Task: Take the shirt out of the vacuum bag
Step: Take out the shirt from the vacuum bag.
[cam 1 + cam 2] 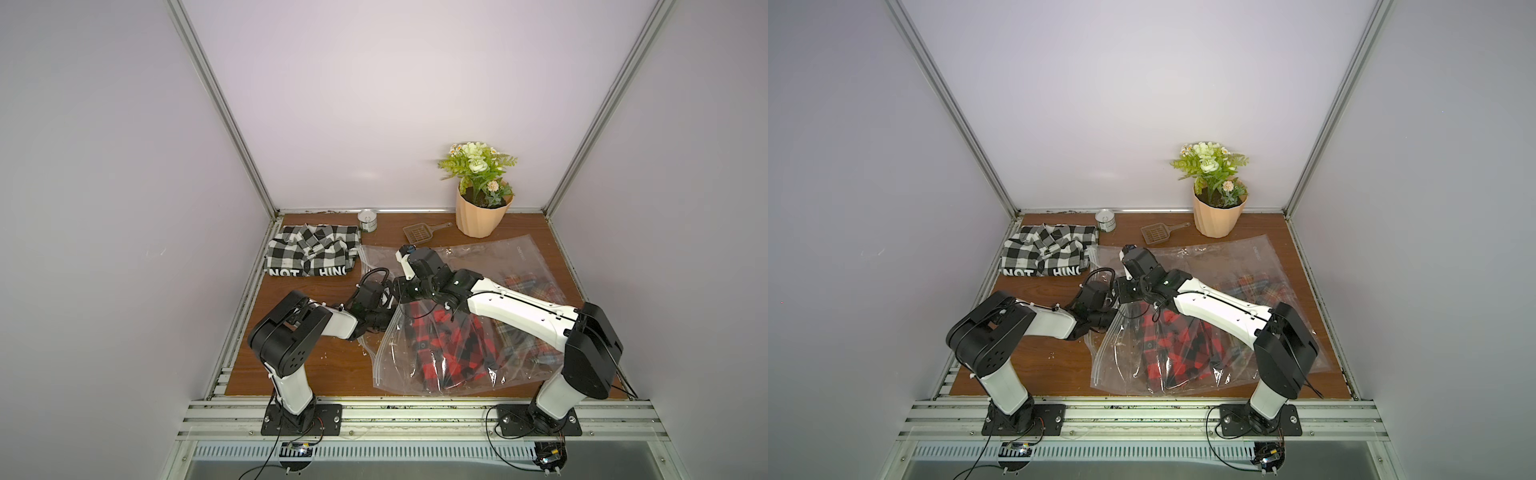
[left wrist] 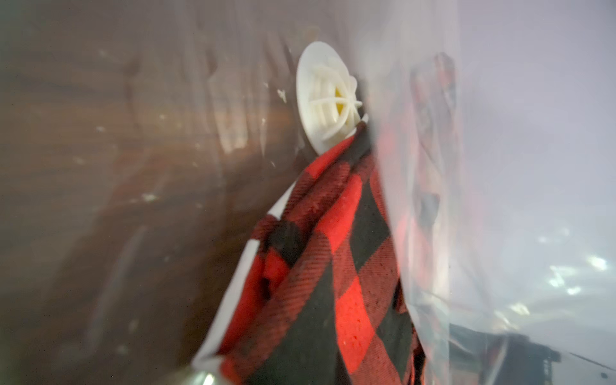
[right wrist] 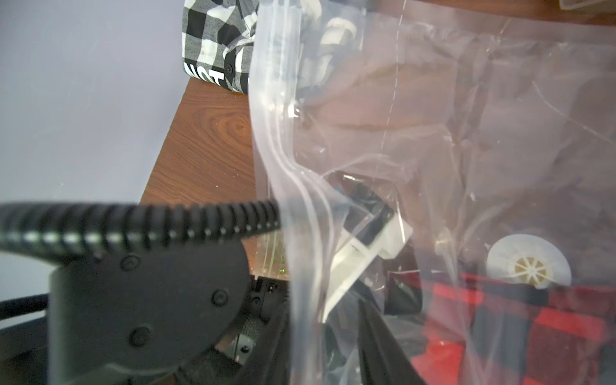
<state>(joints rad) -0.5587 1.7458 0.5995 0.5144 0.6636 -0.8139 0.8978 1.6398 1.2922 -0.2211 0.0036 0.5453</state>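
Black-and-white checked shirt [image 1: 309,253] lies free at the left of the table [image 1: 316,370]. The left gripper [image 3: 370,235], inside the vacuum bag [image 1: 392,368], is clamped, apparently on the red-and-black shirt [image 2: 336,266], which is wholly inside; extraction remains. The right gripper [image 1: 405,289] is at the mouth, and I cannot tell its grip.

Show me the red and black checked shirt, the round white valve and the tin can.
red and black checked shirt [image 1: 444,349]: in a top view, middle of the cloth.
round white valve [image 2: 328,100]: left wrist view, ribbed centre.
tin can [image 1: 368,221]: in a top view, its middle.
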